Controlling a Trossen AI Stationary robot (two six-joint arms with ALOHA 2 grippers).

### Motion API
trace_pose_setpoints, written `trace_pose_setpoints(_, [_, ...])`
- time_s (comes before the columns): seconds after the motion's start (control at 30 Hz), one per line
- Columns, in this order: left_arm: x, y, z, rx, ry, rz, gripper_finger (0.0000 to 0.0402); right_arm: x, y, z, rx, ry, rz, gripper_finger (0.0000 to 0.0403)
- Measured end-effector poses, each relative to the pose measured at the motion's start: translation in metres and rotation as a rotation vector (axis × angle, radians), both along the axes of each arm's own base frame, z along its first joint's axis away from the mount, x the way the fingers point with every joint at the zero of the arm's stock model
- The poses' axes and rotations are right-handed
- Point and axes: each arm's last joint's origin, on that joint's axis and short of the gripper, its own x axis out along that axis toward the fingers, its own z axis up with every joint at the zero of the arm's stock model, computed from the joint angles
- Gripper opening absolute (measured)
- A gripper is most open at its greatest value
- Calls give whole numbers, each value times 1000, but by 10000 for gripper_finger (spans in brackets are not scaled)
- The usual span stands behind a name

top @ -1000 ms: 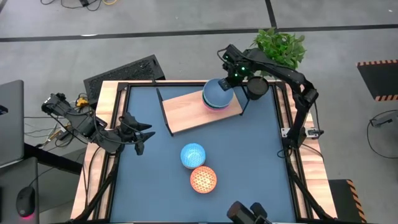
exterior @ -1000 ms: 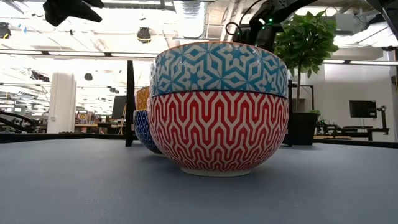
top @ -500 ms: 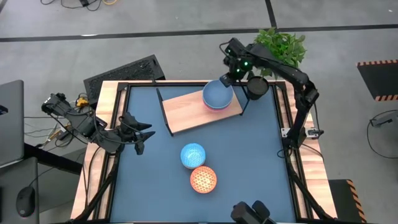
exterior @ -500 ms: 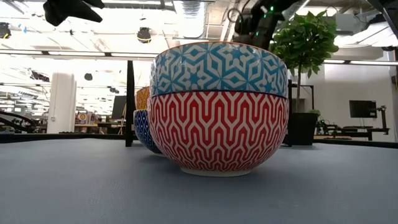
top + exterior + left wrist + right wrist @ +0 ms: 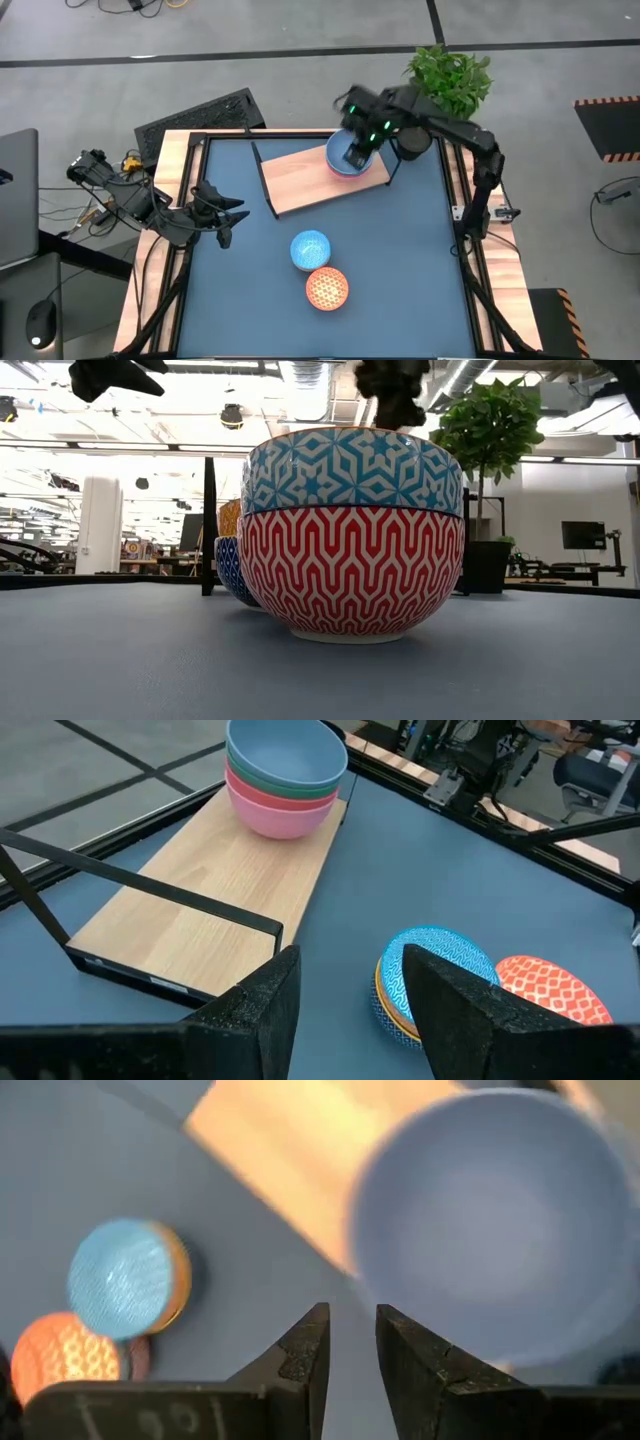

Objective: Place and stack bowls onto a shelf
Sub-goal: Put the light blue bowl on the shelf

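Four plain bowls (image 5: 338, 168), grey-blue on green on red on pink (image 5: 285, 775), are nested at the far right end of the light-wood shelf (image 5: 300, 180). A blue-patterned bowl (image 5: 310, 250) sits in another bowl on the blue mat. An orange-patterned bowl (image 5: 327, 288) stands just nearer. My right gripper (image 5: 355, 152) hovers above the nested bowls, blurred by motion. In its wrist view its fingers (image 5: 350, 1320) stand a little apart and hold nothing. My left gripper (image 5: 232, 212) waits open and empty over the mat's left edge, pointing right (image 5: 350, 970).
A small black pot (image 5: 414, 138) and a green plant (image 5: 450, 72) stand just past the shelf's right end. The shelf's black wire frame (image 5: 150, 890) rises around the board. The left half of the board (image 5: 200, 880) is bare, and the black table frame (image 5: 455, 200) rims the mat.
My right gripper has swung from beside the black pot toward the near-left. It is now over the nested bowls, moving fast enough to blur. The bowls and my left arm have stayed put.
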Motion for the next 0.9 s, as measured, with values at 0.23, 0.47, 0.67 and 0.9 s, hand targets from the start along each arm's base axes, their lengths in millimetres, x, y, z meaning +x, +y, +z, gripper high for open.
trace_pose_setpoints(0.23, [0,0,0,-4,3,-6,162,40,74,-18,-134,-9,180,112])
trace_pose_setpoints(0.47, [0,0,-1,-1,9,-7,162,78,110,-62,-122,23,288,113])
trace_pose_setpoints(0.67, [-1,0,-2,6,19,-7,162,103,115,-113,-108,146,342,123])
trace_pose_setpoints(0.9, [-1,1,-2,12,31,-7,162,116,111,-146,-58,202,347,136])
